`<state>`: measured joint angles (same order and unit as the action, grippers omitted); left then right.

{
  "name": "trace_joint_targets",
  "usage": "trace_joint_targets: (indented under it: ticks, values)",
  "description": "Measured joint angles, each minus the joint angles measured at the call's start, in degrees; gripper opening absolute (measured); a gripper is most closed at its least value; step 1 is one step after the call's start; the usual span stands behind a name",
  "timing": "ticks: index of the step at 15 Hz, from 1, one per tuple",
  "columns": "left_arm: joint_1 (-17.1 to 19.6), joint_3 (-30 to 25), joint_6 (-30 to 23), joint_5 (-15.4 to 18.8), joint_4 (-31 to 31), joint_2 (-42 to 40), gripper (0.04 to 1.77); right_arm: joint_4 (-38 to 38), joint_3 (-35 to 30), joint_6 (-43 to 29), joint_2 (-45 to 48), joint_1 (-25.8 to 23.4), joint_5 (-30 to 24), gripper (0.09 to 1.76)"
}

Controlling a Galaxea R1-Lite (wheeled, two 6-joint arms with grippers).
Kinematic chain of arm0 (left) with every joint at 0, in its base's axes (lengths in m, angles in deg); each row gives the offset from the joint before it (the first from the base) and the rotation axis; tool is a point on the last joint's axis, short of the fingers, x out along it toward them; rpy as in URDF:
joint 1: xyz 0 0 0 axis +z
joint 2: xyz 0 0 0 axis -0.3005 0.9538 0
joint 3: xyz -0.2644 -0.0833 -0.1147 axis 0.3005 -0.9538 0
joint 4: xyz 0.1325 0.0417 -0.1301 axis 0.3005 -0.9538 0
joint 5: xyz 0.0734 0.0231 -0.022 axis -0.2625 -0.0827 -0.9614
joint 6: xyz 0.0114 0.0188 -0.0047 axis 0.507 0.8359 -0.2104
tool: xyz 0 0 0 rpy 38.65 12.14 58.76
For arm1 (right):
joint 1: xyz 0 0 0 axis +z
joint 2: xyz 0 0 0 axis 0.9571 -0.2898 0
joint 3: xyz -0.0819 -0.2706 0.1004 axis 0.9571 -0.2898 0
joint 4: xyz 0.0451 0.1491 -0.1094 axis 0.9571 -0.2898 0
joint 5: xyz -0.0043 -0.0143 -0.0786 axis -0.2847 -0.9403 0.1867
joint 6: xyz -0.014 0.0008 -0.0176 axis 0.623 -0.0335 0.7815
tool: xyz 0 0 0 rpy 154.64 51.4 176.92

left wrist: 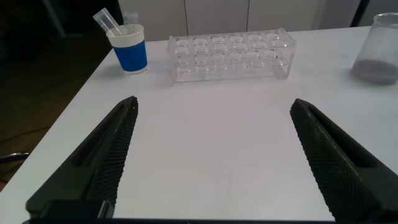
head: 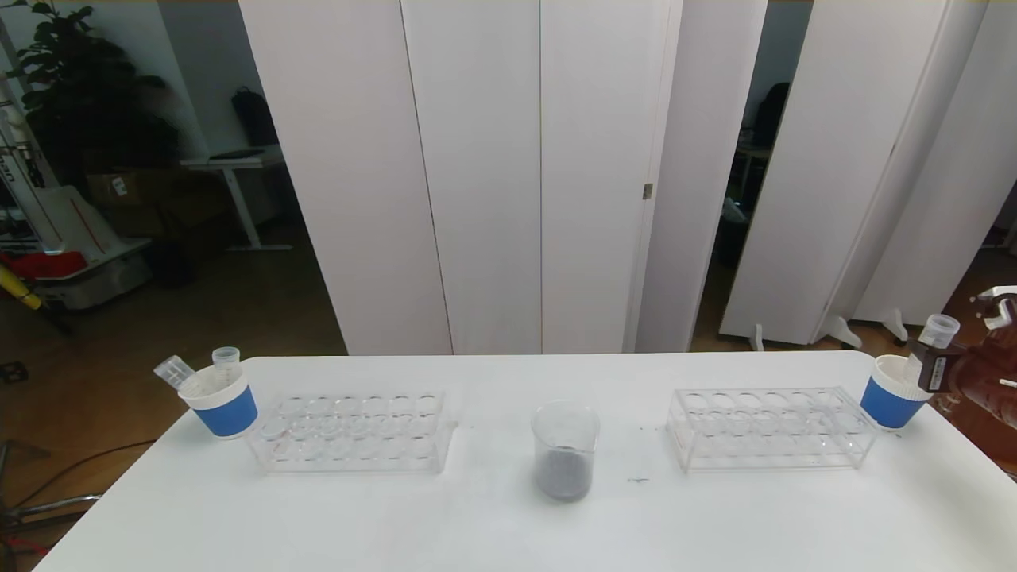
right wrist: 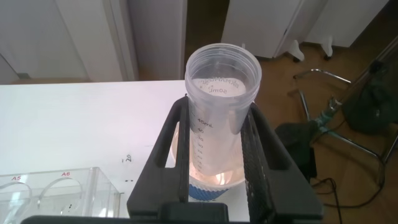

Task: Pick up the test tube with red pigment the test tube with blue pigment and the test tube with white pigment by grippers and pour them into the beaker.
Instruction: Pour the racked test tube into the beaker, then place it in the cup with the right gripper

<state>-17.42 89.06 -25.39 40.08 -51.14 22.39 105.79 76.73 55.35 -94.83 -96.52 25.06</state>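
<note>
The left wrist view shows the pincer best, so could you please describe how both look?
The left pincer has two long, black, tapering fingers with finely ridged inner faces. The right pincer is the same matte black, on a black bracket; in the head view its arm looks dark reddish-brown.

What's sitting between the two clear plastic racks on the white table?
In the head view, only the clear wide beaker, dark liquid at its bottom, stands between them.

Right gripper [head: 929, 361] & arm cut off by head view's right edge. Tube [right wrist: 219, 118] bottom hidden inside paper cup [right wrist: 208, 186], contents unclear. Left gripper [left wrist: 214, 158] base cut off at wrist view's lower edge. Beaker [left wrist: 379, 50] cut by frame edge there.
</note>
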Motion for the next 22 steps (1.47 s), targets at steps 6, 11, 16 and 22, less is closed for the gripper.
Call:
trace_joint_targets:
  ticks: [6, 11, 16, 22]
  values:
    - [0.0, 0.0, 0.0, 0.0, 0.0, 0.0, 1.75, 0.6, -0.4, 0.0, -1.0, -0.5, 0.0, 0.57]
    - [0.0, 0.0, 0.0, 0.0, 0.0, 0.0, 1.75, 0.6, -0.4, 0.1, -1.1, -0.5, -0.1, 1.3]
    - [0.0, 0.0, 0.0, 0.0, 0.0, 0.0, 1.75, 0.5, -0.2, 0.0, -1.2, -0.5, 0.0, 1.75]
    - [0.0, 0.0, 0.0, 0.0, 0.0, 0.0, 1.75, 0.0, 2.8, -0.4, 1.9, -0.9, -0.5, 1.75]
